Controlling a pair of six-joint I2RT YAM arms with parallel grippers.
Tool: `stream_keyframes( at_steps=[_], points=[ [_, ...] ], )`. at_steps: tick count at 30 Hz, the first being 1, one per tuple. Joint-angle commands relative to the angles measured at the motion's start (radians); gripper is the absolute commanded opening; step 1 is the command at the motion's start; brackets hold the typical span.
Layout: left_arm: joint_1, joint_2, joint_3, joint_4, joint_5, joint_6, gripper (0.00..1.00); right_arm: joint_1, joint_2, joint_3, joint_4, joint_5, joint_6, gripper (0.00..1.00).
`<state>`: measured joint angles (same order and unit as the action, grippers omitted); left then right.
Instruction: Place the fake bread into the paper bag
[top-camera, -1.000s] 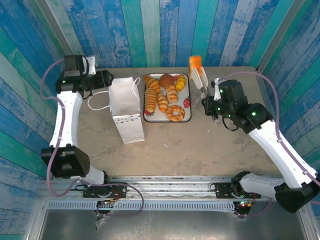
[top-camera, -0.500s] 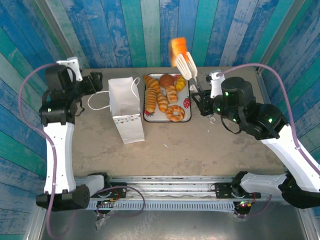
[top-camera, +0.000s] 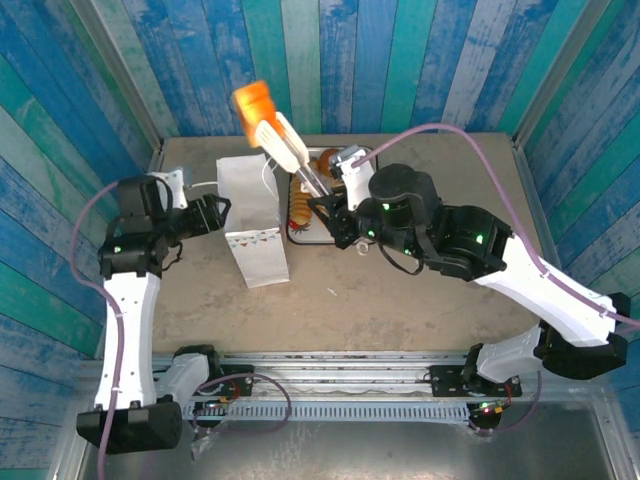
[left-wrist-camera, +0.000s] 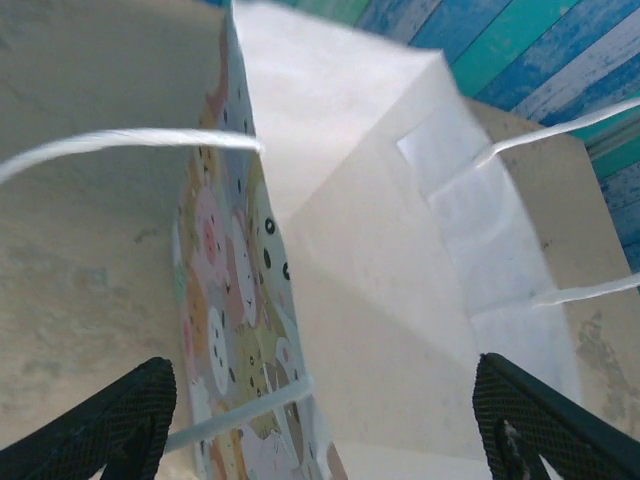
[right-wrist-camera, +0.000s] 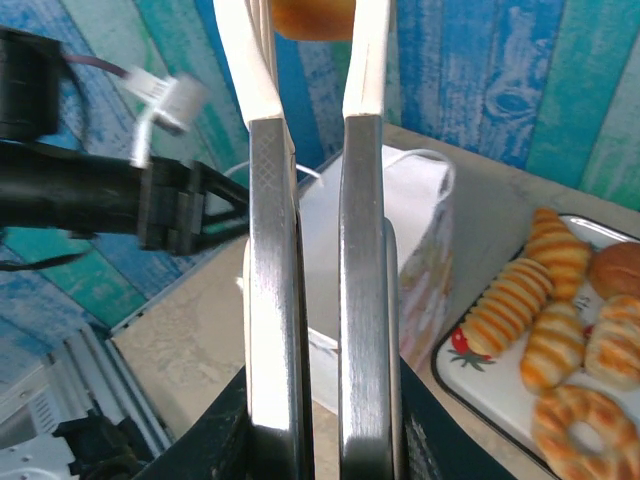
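The right gripper (top-camera: 330, 197) is clenched on a pair of tongs (top-camera: 285, 145), whose metal arms and white tips stand nearly parallel in the right wrist view. The tips pinch a yellow-orange piece of fake bread (top-camera: 252, 100), held high. In the top view, this piece appears just beyond the far edge of the paper bag (top-camera: 250, 215), against the blue plank wall. From the gripper, the right arm runs back to the right and near, across the strawberry-print tray (right-wrist-camera: 447, 377), to its base at the near right. The tongs point far and left. On the tray lie striped croissants (right-wrist-camera: 525, 300), a ring doughnut (right-wrist-camera: 585, 435) and a brown bun (right-wrist-camera: 618, 268). The left gripper (top-camera: 213, 213) is released, its black fingertips (left-wrist-camera: 115, 420) spread wide and gripping nothing. It sits just left of the bag and points right at it. The left arm rises from the near-left base and bends at the wrist toward the bag. The bag stands upright on the table (top-camera: 400, 300), just left of the tray, with its mouth open. Its face carries pastel cartoon animals (left-wrist-camera: 225, 300), its near side has a row of small bunting flags (top-camera: 255, 239), and its white cord handles (left-wrist-camera: 130, 142) hang loose.
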<state>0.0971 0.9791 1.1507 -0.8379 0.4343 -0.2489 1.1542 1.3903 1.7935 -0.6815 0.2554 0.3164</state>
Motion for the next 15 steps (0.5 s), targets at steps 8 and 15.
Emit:
stream_keyframes(
  at_steps=[8, 15],
  points=[
    [0.001, 0.048, -0.055, 0.149, 0.045, -0.037, 0.67, 0.074, 0.031, -0.082, 0.132, 0.030, 0.093, 0.01],
    [0.001, 0.053, -0.069, 0.167, 0.038, -0.041, 0.52, 0.085, 0.080, -0.132, 0.142, -0.003, 0.152, 0.01]
  ],
)
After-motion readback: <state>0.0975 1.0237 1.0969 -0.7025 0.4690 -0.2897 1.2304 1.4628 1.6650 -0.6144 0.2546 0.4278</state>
